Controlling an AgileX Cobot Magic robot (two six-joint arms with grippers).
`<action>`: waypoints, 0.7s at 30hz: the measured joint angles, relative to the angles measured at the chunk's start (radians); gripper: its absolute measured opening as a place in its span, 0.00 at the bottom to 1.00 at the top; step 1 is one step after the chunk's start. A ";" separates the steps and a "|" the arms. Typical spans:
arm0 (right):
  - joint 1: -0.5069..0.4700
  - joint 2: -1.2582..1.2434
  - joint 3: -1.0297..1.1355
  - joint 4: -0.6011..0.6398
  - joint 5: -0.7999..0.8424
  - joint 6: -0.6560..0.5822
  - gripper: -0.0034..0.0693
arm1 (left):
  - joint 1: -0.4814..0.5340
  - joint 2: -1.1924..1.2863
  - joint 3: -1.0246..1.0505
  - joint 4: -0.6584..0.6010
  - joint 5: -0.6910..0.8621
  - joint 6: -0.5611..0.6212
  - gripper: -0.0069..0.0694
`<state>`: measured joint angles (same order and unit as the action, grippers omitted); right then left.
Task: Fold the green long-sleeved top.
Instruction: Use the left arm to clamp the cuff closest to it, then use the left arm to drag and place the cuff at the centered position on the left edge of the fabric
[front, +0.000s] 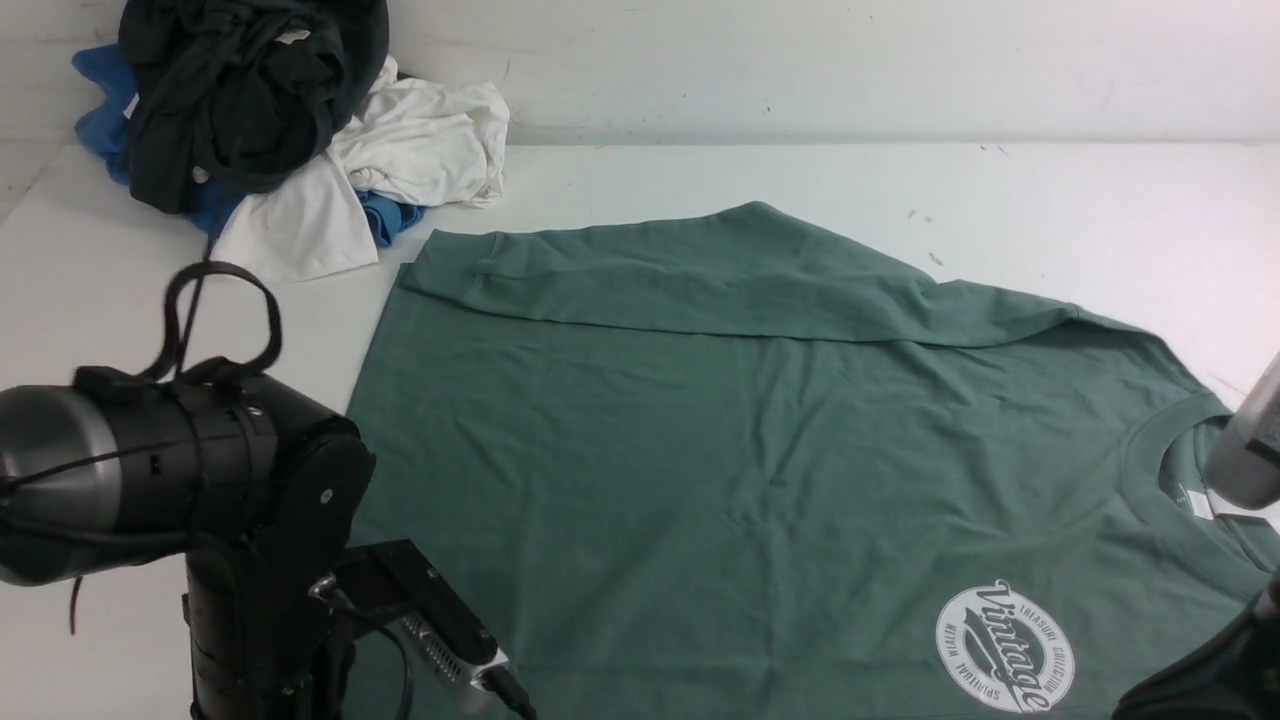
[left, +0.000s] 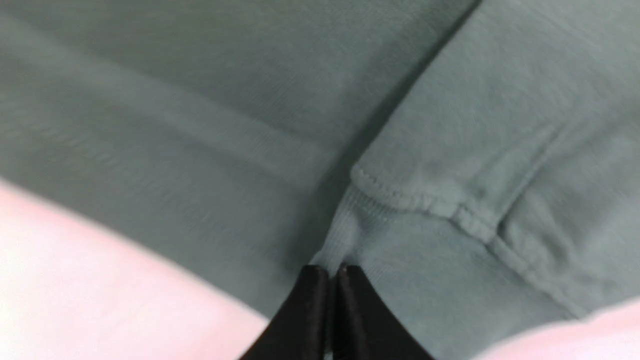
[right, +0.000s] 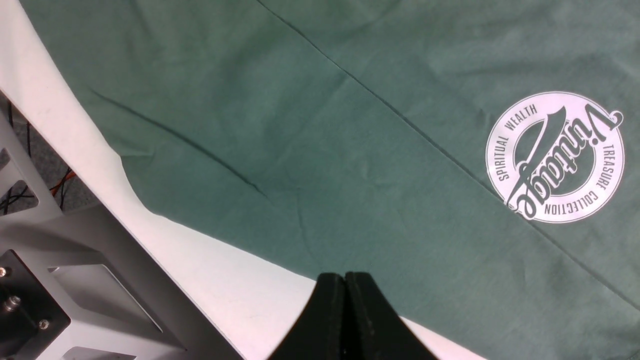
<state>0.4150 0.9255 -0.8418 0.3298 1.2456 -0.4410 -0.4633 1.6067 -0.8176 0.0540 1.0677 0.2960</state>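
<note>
The green long-sleeved top lies spread flat on the white table, ribbed neck to the right. Its round white "Vintage" print is near the front. The far sleeve is folded across the body. My left gripper is shut on the ribbed cuff of the top's other sleeve. In the front view the left arm shows at the top's near left corner, and part of the right arm at the right edge. My right gripper is shut with nothing in it, over the top's near edge, short of the print.
A heap of other clothes sits at the table's back left: a black garment, a white one and a blue one. A white wall runs behind the table. The robot's metal frame lies just past the table's near edge.
</note>
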 joint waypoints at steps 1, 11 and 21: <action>0.000 0.000 0.000 -0.001 0.000 0.000 0.03 | 0.000 -0.038 0.000 0.000 0.002 0.000 0.08; 0.000 0.032 -0.002 -0.117 -0.007 0.114 0.03 | 0.000 -0.179 -0.101 0.003 0.085 -0.003 0.08; 0.000 0.180 -0.002 -0.296 -0.107 0.295 0.03 | 0.000 -0.177 -0.432 0.090 0.147 -0.003 0.09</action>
<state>0.4150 1.1054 -0.8440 0.0338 1.1387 -0.1461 -0.4633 1.4296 -1.2497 0.1438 1.2151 0.2930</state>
